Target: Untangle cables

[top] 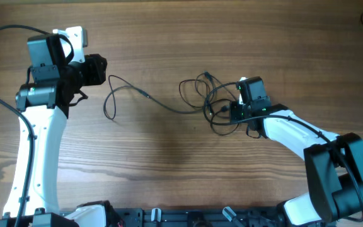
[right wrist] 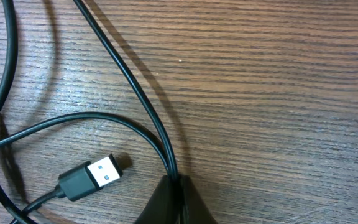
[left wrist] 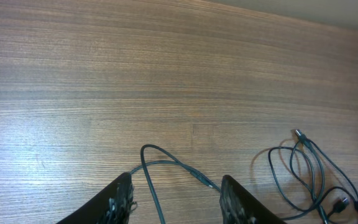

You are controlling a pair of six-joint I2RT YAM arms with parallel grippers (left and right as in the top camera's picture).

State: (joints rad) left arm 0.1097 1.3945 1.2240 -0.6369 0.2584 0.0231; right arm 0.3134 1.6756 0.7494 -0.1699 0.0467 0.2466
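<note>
Overhead: the cables (top: 214, 94) lie in a loose tangle on the wooden table (top: 169, 170), between the two arms.
The right gripper (right wrist: 174, 183) sits at the tangle with its jaws pressed together, apparently pinching one strand beside a USB plug (right wrist: 101, 173). The left gripper (left wrist: 178, 200) hangs over the strand trailing left, jaws spread, the cord lying on the table well below them.

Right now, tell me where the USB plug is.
In the right wrist view, the USB plug lies on the table at the picture's lower left, beside the shut right gripper.
</note>
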